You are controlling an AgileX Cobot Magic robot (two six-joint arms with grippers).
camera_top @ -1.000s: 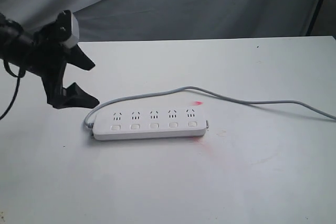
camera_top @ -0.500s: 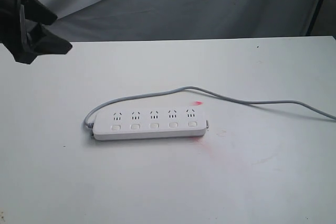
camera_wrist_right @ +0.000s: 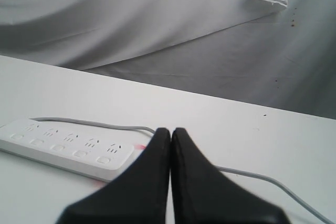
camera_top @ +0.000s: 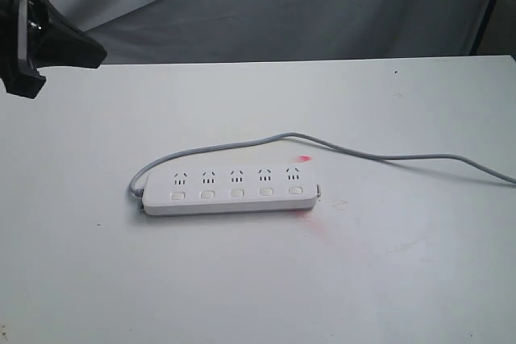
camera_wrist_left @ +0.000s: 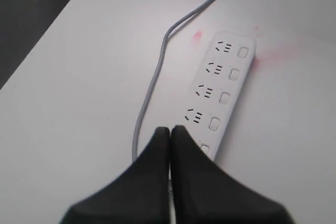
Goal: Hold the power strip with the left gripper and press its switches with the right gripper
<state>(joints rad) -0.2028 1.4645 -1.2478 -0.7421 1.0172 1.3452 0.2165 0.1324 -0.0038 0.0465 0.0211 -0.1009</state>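
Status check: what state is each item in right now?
Long flat white plastic power strip: lying flat, unheld.
Five small white push switches: untouched; pressed or not, cannot tell.
Thin grey cord: slack, running off the exterior view's right edge.
Black left tool: shut, empty, clear of the strip.
Black right tool: shut, empty, clear of the strip.

power strip [camera_top: 228, 191] on table [camera_top: 387, 279], cord [camera_top: 387, 156] behind
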